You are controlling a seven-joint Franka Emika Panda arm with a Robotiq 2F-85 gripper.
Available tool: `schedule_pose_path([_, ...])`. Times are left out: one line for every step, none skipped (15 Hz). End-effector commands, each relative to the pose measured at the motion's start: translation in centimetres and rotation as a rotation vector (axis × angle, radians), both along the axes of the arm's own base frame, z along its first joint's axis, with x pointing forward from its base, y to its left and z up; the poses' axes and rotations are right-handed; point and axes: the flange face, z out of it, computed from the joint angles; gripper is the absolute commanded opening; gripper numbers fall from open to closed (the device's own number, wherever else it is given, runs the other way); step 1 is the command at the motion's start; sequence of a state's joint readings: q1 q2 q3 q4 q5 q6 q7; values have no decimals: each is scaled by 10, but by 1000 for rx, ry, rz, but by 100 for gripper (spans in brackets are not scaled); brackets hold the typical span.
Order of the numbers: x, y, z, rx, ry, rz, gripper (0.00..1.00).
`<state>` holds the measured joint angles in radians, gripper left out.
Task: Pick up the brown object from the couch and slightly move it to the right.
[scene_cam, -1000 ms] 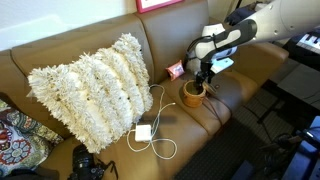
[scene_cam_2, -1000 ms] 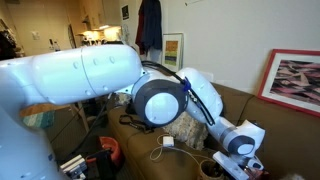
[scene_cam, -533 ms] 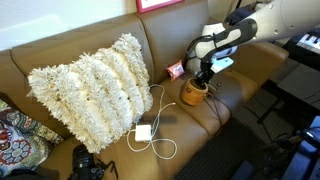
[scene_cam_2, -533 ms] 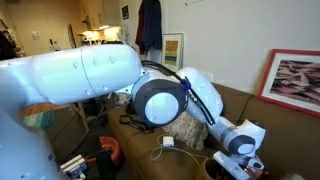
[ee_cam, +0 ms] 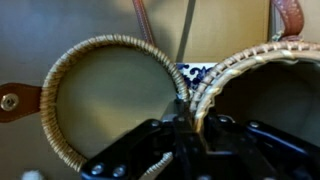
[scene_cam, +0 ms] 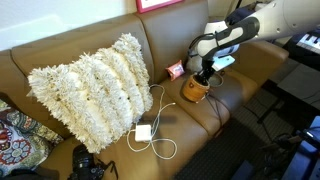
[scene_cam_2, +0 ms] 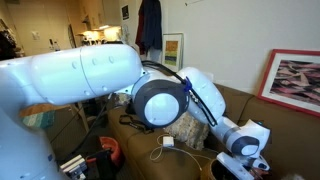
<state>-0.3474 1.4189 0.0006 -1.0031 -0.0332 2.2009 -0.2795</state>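
We are seeing the fingers (ee_cam: 160,135) clamping together on the woven rim of the brown object (scene_cam: 194,90), right of centre in the frame, on the couch (scene_cam: 190,125).

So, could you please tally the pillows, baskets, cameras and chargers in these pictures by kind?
Pillow: 2 (white shaggy, patterned)
Basket: 1 (woven rim and open lid in the wrist view)
Camera: 1
Charger: 1
Total: 5

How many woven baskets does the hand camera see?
1: the basket on the right, with its open lid on the left, rims meeting by the gripper. Others may be out of view.
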Motion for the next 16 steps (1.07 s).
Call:
schedule_pose_path([8,-30,32,-15,-70,-21,5])
schedule_pose_path([10,-40,42,-26,-89,-33,5])
schedule_pose_path([12,-49,50,-35,-105,-43,5])
schedule_pose_path([12,-61,59,-45,-122,-62,5])
schedule_pose_path([12,-74,67,-50,-135,-79,5])
schedule_pose_path([10,-84,73,-56,-139,-94,5])
schedule_pose_path([6,-97,76,-58,-137,-113,5])
schedule_pose_path([2,-109,77,-59,-134,-134,5])
schedule_pose_path([-5,-122,76,-63,-128,-159,5])
schedule_pose_path([-11,-134,75,-67,-125,-184,5])
schedule_pose_path([-18,-147,74,-71,-120,-210,5])
schedule_pose_path([-25,-158,72,-71,-116,-231,5])
schedule_pose_path([-32,-169,72,-74,-114,-254,5])
schedule_pose_path([-38,-179,72,-79,-111,-275,5])
schedule_pose_path([-43,-187,71,-84,-108,-291,5])
schedule_pose_path([-47,-193,70,-84,-108,-302,5])
